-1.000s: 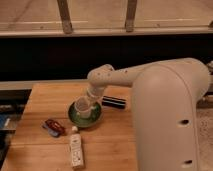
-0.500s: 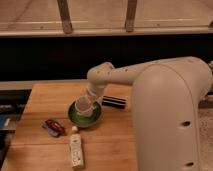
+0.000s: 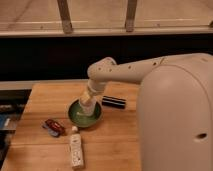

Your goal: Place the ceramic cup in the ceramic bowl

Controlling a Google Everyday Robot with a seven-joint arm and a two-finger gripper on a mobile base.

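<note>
The ceramic bowl point(image 3: 74, 116) is round, shallow and green, and sits on the wooden table left of centre. My gripper point(image 3: 87, 103) reaches down from the pale arm and hangs right over the bowl. It is shut on the ceramic cup point(image 3: 85, 106), a small pale beige cup that tilts in line with the arm. The cup's lower end is inside the bowl's rim. Whether it touches the bowl's floor is not visible.
A black rectangular object point(image 3: 114, 102) lies just right of the bowl. A red and dark small object point(image 3: 53, 127) lies to the bowl's front left. A white bottle with a label point(image 3: 76, 148) lies in front of the bowl. My large pale body point(image 3: 175, 120) fills the right side.
</note>
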